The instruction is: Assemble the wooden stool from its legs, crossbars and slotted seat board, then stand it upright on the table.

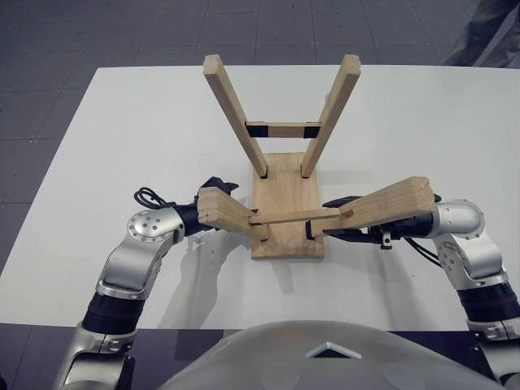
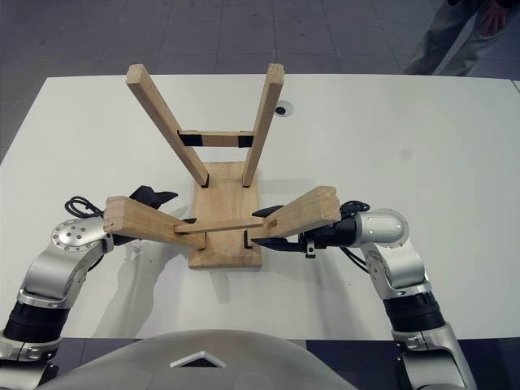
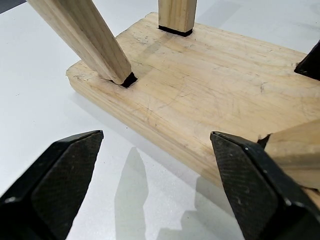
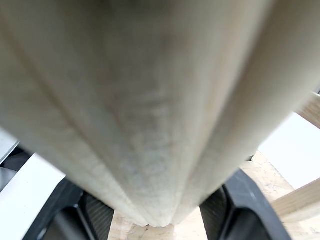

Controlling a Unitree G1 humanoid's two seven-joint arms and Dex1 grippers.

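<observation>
The seat board (image 1: pixel 284 191) is being kept flat on the table (image 1: pixel 122 122), underside up, about midway between the side edges and closer to the near edge, so that its slots are being offered upward to the legs. The far left leg (image 1: pixel 236 114) and far right leg (image 1: pixel 331 114) are being carried in the board's far slots, splaying toward the far edge and being tied together by the far crossbar (image 1: pixel 284 129). The near pair, not yet joined by the near crossbar (image 1: pixel 294 216), is standing in the board's near slots; the crossbar is being held in the near left leg only, its right end just short of the near right leg's hole. The near right leg (image 1: pixel 386 203) is being clasped by the right gripper (image 2: pixel 260 230), fingers on either side, so it can be fitted to the crossbar. The left gripper (image 3: pixel 156 137) is being kept partly open beside the near left leg (image 1: pixel 227 211), gripping nothing, probably only to steady that side. Standing the stool upright is not yet being attempted.
</observation>
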